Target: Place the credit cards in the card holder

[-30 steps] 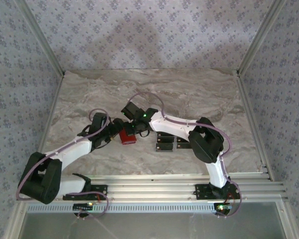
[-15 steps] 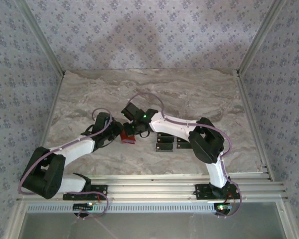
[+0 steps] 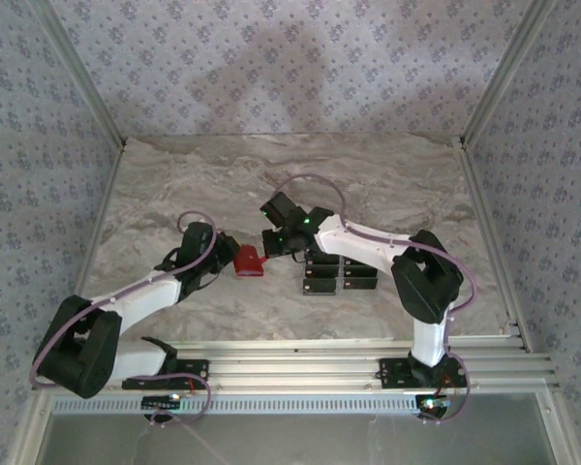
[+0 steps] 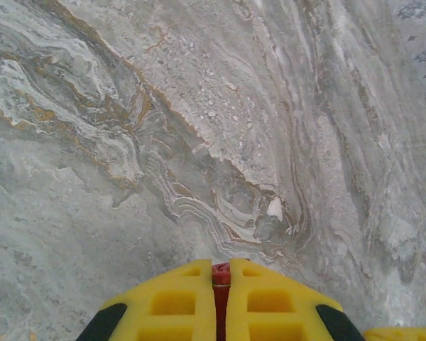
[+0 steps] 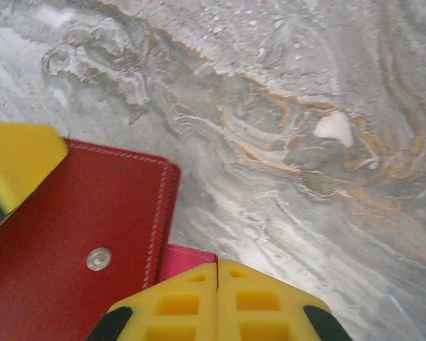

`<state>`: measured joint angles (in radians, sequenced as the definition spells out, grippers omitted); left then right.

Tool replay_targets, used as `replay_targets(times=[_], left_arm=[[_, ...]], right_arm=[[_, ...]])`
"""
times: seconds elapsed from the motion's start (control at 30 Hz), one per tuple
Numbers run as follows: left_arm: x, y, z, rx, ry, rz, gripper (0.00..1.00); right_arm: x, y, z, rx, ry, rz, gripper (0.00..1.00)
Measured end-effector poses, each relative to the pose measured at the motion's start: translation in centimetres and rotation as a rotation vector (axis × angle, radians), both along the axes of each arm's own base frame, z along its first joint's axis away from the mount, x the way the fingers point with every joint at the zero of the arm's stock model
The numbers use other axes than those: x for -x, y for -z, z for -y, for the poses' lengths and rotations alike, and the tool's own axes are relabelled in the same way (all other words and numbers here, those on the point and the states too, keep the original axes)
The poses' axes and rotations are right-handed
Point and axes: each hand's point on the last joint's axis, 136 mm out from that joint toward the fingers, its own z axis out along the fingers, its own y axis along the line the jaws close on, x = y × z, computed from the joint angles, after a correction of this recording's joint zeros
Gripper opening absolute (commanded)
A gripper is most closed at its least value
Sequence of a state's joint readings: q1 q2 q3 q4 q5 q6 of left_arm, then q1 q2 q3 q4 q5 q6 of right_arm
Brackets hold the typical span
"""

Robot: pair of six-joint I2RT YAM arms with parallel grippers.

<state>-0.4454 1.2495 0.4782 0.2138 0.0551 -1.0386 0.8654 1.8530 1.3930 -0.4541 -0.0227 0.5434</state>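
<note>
Soft, even light throughout, with faint broad shadows on the back wall point(image 3: 368, 68).

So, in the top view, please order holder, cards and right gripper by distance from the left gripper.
1. Holder: clamped in the left gripper itself.
2. Right gripper: at the holder's right edge.
3. Cards: farthest, to the right.

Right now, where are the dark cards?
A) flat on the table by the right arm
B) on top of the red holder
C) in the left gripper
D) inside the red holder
A: the credit cards lie on the table, apart from the red card holder.
</note>
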Motion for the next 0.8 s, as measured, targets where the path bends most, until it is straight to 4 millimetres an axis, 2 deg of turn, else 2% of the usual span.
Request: replay_targets(times=[0.07,0.13,0.2,0.23,0.47,0.8], left_arm=[[-0.1,-0.4,0.1,0.002,0.006,0.024,0.00],[-0.2,-0.8,0.1,0.002,0.013,0.046,0.00],[-0.3,-1.2,0.1,0.004,0.018,0.070,0.00],[-0.3,-1.5,0.1,0.005,0.020,0.081,0.00],[-0.5,-2.8,0.2,0.012,0.030,0.132,0.00],[-0.4,-3.1,0.2,0.013,0.032,0.141,0.00]], right_arm=[[0.0,0.1,0.0,-0.003,0.000,0.000,0.02],[0.1,0.1,-0.2,-0.014,-0.002,-0.006,0.25],[0.3,0.1,-0.5,-0.025,-0.007,-0.008,0.36],[0.3,0.2,-0.6,-0.030,-0.007,-0.008,0.37],[0.6,0.5,-0.8,-0.050,-0.006,-0.024,0.40],[1.1,1.2,-1.1,-0.080,-0.005,-0.055,0.39]])
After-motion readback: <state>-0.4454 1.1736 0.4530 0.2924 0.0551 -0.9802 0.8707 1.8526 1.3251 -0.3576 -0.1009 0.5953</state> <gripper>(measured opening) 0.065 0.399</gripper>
